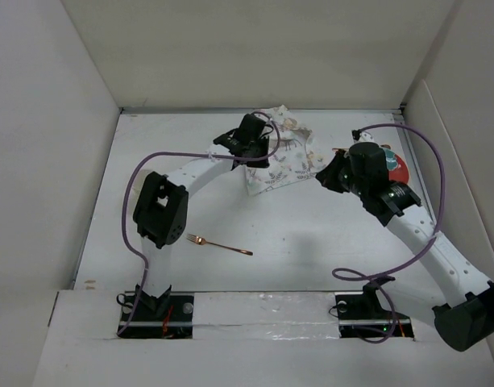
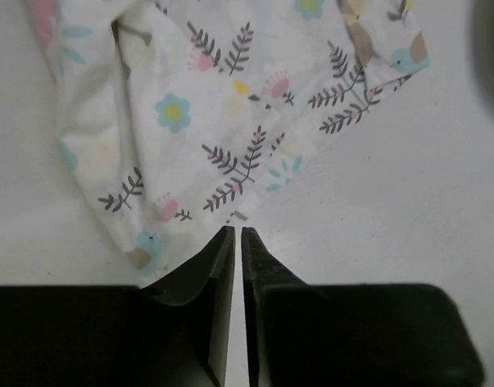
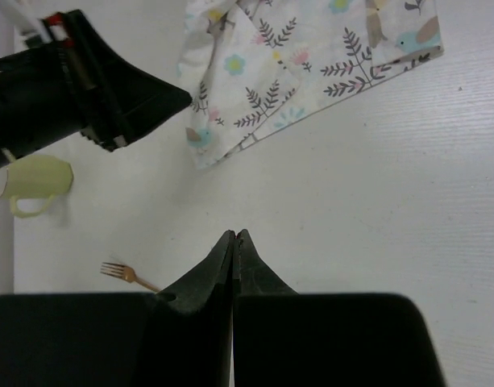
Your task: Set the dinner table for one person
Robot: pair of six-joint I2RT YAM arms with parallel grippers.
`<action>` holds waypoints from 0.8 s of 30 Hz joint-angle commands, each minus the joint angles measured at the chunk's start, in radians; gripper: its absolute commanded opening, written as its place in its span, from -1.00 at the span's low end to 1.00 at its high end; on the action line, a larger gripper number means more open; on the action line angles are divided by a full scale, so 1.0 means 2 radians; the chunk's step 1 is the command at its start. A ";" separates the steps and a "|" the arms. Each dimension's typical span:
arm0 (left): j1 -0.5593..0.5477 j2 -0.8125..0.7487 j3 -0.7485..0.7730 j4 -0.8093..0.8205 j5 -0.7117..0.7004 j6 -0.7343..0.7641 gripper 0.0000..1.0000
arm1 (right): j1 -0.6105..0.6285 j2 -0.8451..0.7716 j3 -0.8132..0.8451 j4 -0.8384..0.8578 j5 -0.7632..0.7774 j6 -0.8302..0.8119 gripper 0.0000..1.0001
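This is a robot test cell in a laboratory, not a home dining room. The large flat white matte tabletop (image 1: 311,242) fills the middle of the top view, boxed in by tall plain white panel walls (image 1: 37,161) at the left, far and right edges. Two white-and-black jointed robot arms (image 1: 194,173) rise from black mounts along the bottom edge, trailing loose purple cables (image 1: 130,201). The domestic touches include a rumpled white cloth placemat printed with leaves and birds (image 1: 283,169) at upper centre, a thin copper-coloured metal fork (image 1: 221,244) at lower left, and a pale yellow-green mug (image 3: 33,181) at the left of the right wrist view.
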 commanded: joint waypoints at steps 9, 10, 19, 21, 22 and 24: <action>-0.054 0.123 0.134 0.001 -0.109 0.028 -0.31 | -0.019 0.004 -0.006 0.038 -0.062 0.012 -1.00; -0.054 0.134 0.146 -0.002 -0.113 0.027 -0.31 | -0.019 -0.005 -0.013 0.037 -0.064 0.013 -1.00; -0.075 0.196 0.219 -0.022 -0.176 0.034 -0.18 | -0.019 -0.049 -0.042 0.008 -0.068 0.012 -0.94; -0.075 0.199 0.212 -0.019 -0.182 0.034 -0.20 | -0.019 -0.054 -0.045 0.002 -0.067 0.010 -0.92; -0.075 0.200 0.209 -0.017 -0.182 0.035 -0.20 | -0.019 -0.057 -0.046 0.001 -0.067 0.010 -0.91; -0.075 0.203 0.206 -0.015 -0.181 0.039 -0.20 | -0.019 -0.060 -0.046 -0.002 -0.065 0.009 -0.90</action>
